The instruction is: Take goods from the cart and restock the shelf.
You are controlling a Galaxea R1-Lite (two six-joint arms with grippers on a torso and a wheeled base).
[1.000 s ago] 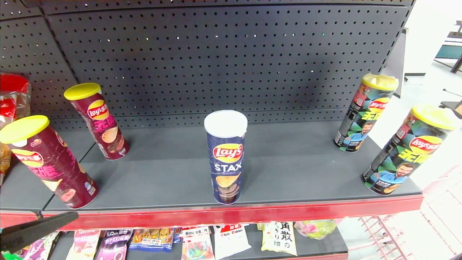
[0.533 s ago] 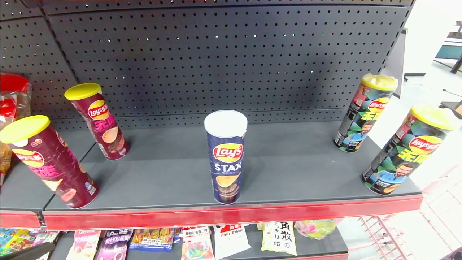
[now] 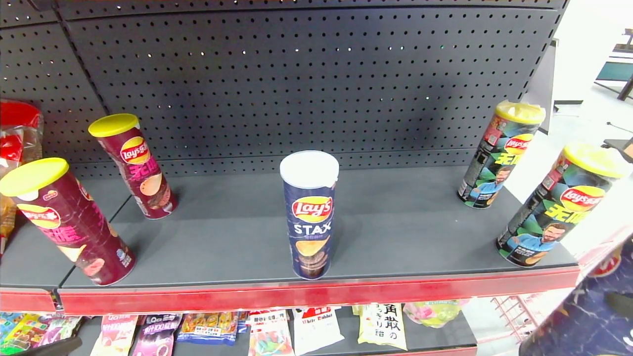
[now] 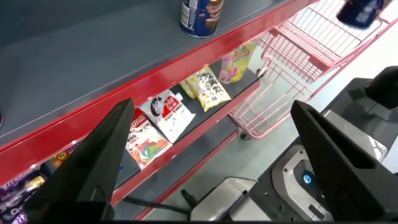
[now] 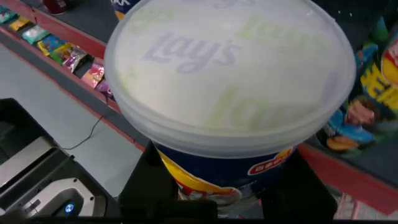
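Observation:
A dark blue chips can point(image 5: 227, 93) with a white lid is gripped by my right gripper point(image 5: 227, 190), whose dark fingers point(image 5: 152, 183) press on both sides of it. The same can point(image 3: 583, 316) shows at the lower right of the head view, below and right of the shelf board point(image 3: 395, 232). The pink wire cart point(image 4: 298, 68) stands beside the shelf. My left gripper point(image 4: 211, 162) hangs open and holds nothing, low in front of the shelf's red edge point(image 4: 186, 59); its tip point(image 3: 49, 346) shows at the bottom left of the head view.
On the shelf board stand a blue can point(image 3: 310, 215) at the front middle, two maroon cans point(image 3: 64, 222) point(image 3: 133, 165) at the left and two green-black cans point(image 3: 504, 155) point(image 3: 561, 207) at the right. Bare board lies between them. Snack bags point(image 3: 269, 331) fill the lower shelf.
My left gripper has sunk almost out of the head view at the bottom left. The blue can in my right gripper has risen into view at the bottom right.

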